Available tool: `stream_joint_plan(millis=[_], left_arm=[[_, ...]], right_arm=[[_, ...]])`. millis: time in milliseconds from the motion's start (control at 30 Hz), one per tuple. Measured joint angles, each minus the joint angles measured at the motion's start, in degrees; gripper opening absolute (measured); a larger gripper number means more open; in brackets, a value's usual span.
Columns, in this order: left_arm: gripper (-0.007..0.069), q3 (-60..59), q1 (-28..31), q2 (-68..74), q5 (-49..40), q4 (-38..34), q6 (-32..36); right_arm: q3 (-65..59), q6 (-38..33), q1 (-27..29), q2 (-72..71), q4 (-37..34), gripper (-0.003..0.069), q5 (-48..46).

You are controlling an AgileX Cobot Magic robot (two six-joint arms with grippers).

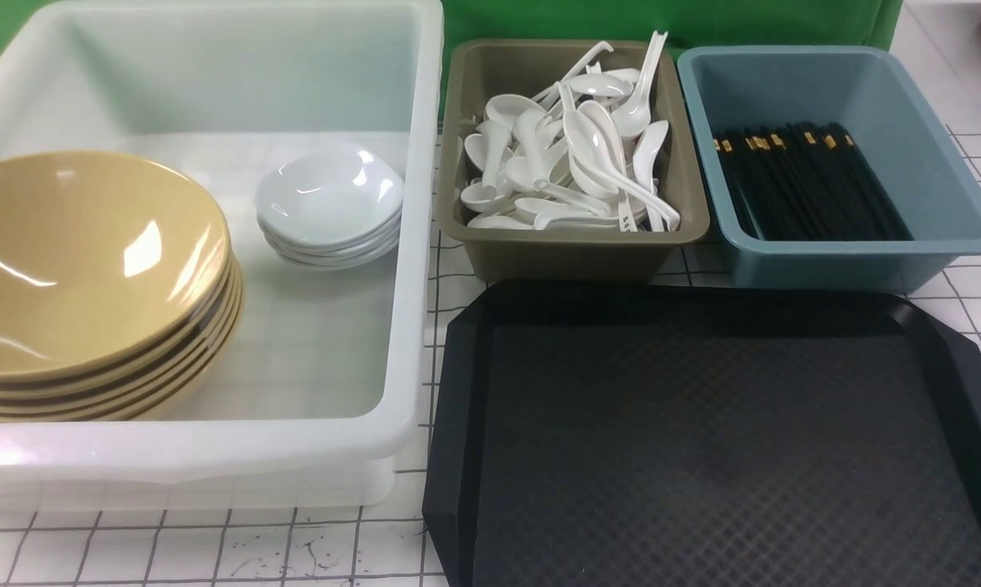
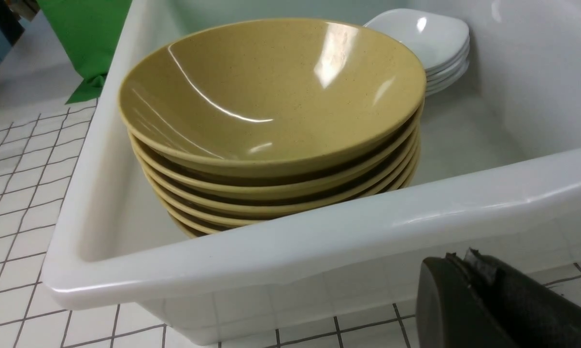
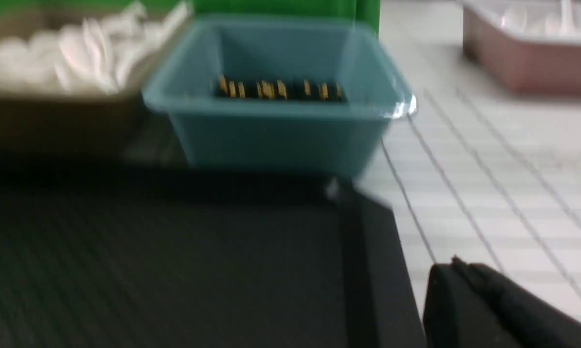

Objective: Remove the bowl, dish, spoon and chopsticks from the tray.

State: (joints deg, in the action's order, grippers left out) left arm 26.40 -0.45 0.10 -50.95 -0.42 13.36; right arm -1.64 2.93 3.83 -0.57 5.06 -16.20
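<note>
The tray (image 1: 718, 440) lies bare, long side across the table. The chopsticks (image 1: 808, 183) lie in the blue bin (image 1: 959, 196) — gold-banded ends pointing away from the robot. The bowl (image 1: 82, 261) tops its stack in the white tub (image 1: 417, 244); left gripper (image 2: 459, 270) and right gripper (image 3: 457, 275) are both closed, empty.

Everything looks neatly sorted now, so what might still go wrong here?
The stack of glossy mustard-yellow bowls leans in the white plastic tub; a nudge might slide the top one. White soup spoons lie heaped in the olive bin, some handles poking above its rim, easy to snag.
</note>
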Motion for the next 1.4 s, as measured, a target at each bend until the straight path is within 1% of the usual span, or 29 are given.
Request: stream_joint_plan(millis=[67, 1067, 1133, 1233, 1400], left_arm=[[-0.0013, 0.0, 0.0, 0.0, 0.0, 0.0, 0.0], [-0.0013, -0.3, 0.0, 0.0, 0.9, 0.0, 0.1], [-0.0013, -1.6, 0.0, 0.0, 3.8, -0.5, 0.2], [-0.0013, -6.5, 0.1, -0.1, 15.7, -2.1, 0.4], [-0.0013, -20.8, 0.3, -0.7, 41.7, -2.5, -0.9]], right_arm=[[0.0, 0.3, 0.0, -0.1, 0.7, 0.0036, -1.2], [0.1, 0.4, 0.0, -0.1, 0.8, 0.0044, -1.6], [0.1, 0.4, 0.0, -0.1, 0.8, 0.0045, -1.6], [0.1, 0.4, 0.0, -0.1, 0.9, 0.0048, -1.6], [0.1, 0.4, 0.0, -0.1, 0.9, 0.0048, -1.7]])
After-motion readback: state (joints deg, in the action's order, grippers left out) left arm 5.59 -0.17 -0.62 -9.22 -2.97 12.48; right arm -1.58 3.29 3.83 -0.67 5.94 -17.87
